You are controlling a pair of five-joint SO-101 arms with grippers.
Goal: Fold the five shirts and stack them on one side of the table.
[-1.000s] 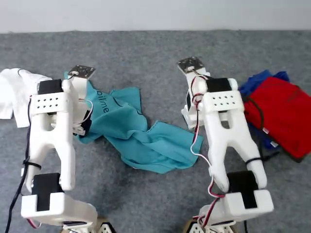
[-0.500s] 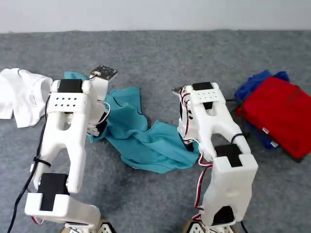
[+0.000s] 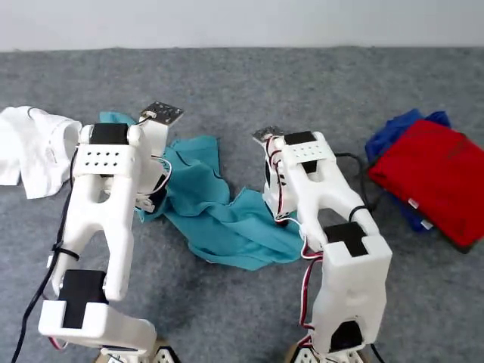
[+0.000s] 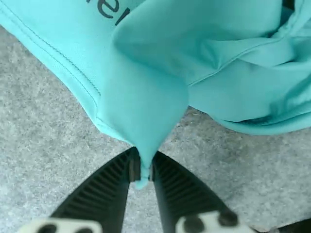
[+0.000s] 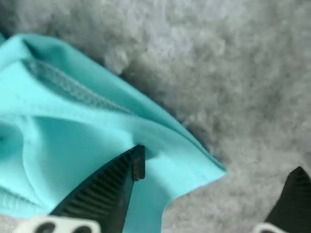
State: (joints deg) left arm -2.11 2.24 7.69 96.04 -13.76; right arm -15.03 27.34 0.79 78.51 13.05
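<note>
A crumpled teal shirt [image 3: 219, 204] lies on the grey table between the two arms. My left gripper [image 4: 141, 170] is shut on a pinched fold of the teal shirt [image 4: 194, 63], with the cloth hanging from its fingertips. My right gripper [image 5: 218, 170] is open over the shirt's edge [image 5: 97, 136]; one finger [image 5: 131, 167] rests on the cloth, the other stands over bare carpet. In the high view the left arm [image 3: 113, 162] stands over the shirt's left part and the right arm [image 3: 302, 162] over its right corner. Their fingers are hidden there.
A folded red shirt [image 3: 435, 178] lies on a blue one [image 3: 397, 128] at the right side. A white shirt [image 3: 30, 147] lies crumpled at the far left. Grey carpet [image 3: 227, 83] covers the table, open toward the back.
The right arm has swung left and down toward the teal shirt's right corner. The left arm shifted right with the cloth between one second and half a second ago, then held still.
</note>
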